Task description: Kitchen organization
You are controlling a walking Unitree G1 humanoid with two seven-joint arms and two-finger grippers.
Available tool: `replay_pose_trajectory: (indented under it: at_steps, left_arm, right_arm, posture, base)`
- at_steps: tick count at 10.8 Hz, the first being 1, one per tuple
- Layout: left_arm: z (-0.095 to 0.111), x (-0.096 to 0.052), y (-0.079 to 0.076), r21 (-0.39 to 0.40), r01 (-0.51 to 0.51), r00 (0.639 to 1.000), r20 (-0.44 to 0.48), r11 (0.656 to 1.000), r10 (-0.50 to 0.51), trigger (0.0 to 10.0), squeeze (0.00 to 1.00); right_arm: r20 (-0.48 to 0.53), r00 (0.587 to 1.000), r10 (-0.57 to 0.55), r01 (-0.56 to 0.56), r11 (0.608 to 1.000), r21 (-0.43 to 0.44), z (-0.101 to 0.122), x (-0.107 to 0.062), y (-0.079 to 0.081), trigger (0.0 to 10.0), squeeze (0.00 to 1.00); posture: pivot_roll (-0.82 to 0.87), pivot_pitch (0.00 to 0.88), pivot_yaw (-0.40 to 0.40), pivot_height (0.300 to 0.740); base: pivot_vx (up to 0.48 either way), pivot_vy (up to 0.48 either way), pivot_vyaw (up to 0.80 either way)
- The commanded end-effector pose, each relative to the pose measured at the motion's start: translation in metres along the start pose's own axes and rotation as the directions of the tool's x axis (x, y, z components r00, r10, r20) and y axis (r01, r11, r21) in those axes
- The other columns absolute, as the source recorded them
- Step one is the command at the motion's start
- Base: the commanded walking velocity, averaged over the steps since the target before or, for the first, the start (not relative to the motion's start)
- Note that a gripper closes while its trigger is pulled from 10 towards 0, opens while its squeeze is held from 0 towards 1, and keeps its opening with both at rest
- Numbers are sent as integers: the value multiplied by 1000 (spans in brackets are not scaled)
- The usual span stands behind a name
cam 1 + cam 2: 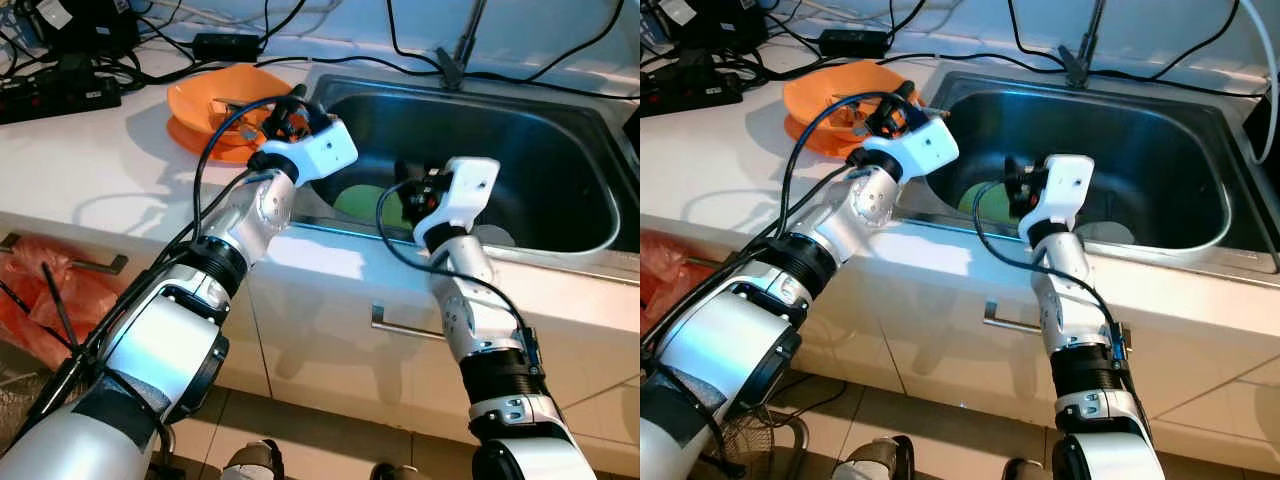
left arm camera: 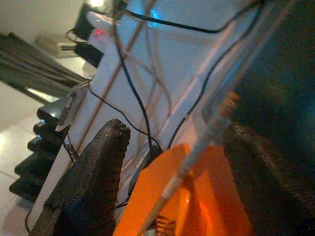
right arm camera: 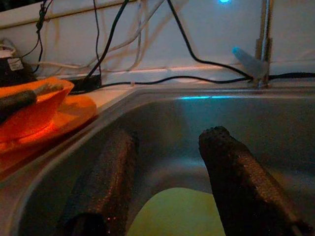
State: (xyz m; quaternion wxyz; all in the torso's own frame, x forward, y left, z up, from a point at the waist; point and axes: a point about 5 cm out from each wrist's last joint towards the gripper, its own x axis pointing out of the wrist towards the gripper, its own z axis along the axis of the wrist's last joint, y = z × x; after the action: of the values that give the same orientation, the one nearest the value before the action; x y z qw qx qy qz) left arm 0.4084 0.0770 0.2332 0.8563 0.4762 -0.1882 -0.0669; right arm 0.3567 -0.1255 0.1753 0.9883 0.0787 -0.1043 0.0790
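Left wrist view reveals a stick, perhaps chopsticks (image 2: 197,150), between spread fingers (image 2: 93,182).

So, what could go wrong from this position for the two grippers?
1. The left gripper is open over the orange bowl, with a thin stick between its fingers; closing badly could tip the bowl.
2. Black cables run along the counter near the bowl; the arm may snag them.
3. The right gripper hangs open above the green plate in the sink and may hit the steel wall.
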Motion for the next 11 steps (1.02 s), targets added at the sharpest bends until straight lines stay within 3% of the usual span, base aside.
replay_pose_trajectory:
  at_steps: [1,2,3,4,5,7,9,10,11]
  left_arm:
    - [8,-2,0,-79,-27,999,42,997,30,10000,0]
    - [-1,-7,-3,-291,-104,994,-47,951,95,10000,0]
    - [-8,-12,3,-465,-178,983,-115,867,140,10000,0]
    - [-14,-23,2,-518,-176,984,-87,837,153,10000,0]
    - [-20,-24,3,-535,-164,986,-100,829,130,10000,0]
    - [-14,-29,7,-586,-139,989,-37,798,145,10000,0]
    - [-1,-23,9,-412,-27,995,72,911,63,10000,0]
    - [1,-19,9,-322,5,996,81,947,22,10000,0]
    - [1,-12,8,-169,64,996,70,984,-53,10000,0]
  right_arm:
    - [0,1000,-6,6,1000,-2,0,-1,1,10000,0]
    - [30,998,-54,54,999,2,12,8,-5,10000,0]
    - [35,995,-91,90,995,30,17,7,-11,10000,0]
    - [29,996,-80,80,997,14,15,5,-16,10000,0]
    - [23,998,-65,65,998,-12,14,10,-15,10000,0]
    - [40,998,-50,49,999,17,16,12,-3,10000,0]
    - [25,999,-37,36,999,14,13,14,-2,10000,0]
    - [27,999,-29,28,1000,13,14,16,-1,10000,0]
    - [31,999,-24,24,1000,18,15,18,1,10000,0]
  posture:
    - [22,100,-10,740]
    - [-9,127,-9,740]
    - [-8,117,33,740]
    - [-9,75,16,740]
    - [36,105,43,740]
    - [26,97,40,740]
    - [30,89,37,740]
    - [35,90,38,740]
    - [42,100,44,740]
  base:
    - [0,0,0]
    - [0,0,0]
    - [0,0,0]
    - [0,0,0]
    - [0,0,0]
    - [0,0,0]
    - [0,0,0]
    - [0,0,0]
    - [0,0,0]
